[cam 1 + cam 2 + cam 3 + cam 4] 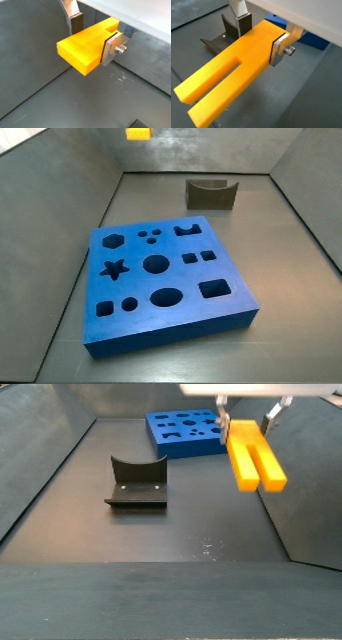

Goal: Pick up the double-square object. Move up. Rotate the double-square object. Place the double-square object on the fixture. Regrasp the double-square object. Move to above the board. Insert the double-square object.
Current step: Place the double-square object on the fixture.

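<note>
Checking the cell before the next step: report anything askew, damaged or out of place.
Nothing stands out. The gripper, raised above the floor, clamps the double-square object. The fixture is upright and empty. The board lies flat, holes unfilled.

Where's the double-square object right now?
The double-square object is clamped in the pincer, held flat in the air in a side view, clear of the floor, beside the fixture and nearer the camera than the board.
</note>
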Robot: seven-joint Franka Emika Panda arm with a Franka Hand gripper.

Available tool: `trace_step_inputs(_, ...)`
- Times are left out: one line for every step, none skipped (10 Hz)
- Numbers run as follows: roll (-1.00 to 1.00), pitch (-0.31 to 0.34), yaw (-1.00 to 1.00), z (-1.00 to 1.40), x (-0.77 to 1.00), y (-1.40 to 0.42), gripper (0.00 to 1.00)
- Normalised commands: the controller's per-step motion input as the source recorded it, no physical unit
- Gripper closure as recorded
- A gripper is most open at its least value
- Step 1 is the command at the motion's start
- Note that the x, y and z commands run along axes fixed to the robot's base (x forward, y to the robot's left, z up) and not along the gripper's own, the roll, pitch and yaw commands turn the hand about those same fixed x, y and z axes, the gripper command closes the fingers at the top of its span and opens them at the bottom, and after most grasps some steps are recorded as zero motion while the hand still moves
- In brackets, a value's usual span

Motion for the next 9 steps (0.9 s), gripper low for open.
trace_step_inputs(0.10,0.085,0.03,0.32,0.00,0.01,1.00)
trace_step_inputs(0.10,0.089,0.03,0.18,0.00,0.00,1.00)
trace_step_inputs(0.01,-0.302,-0.01,-0.26,1.00,-0.11,1.00)
trace_step_inputs(0.01,-0.286,0.00,-0.29,1.00,-0.11,1.00)
trace_step_inputs(-0.01,-0.255,0.00,-0.29,1.00,-0.10,1.00)
trace_step_inputs(-0.03,-0.161,0.00,-0.25,1.00,-0.09,1.00)
trace_step_inputs(-0.05,-0.078,0.01,-0.21,1.00,-0.08,1.00)
trace_step_inputs(-0.06,-0.044,0.01,-0.20,1.00,-0.07,1.00)
trace_step_inputs(-0.06,-0.028,0.01,-0.19,1.00,-0.06,1.00)
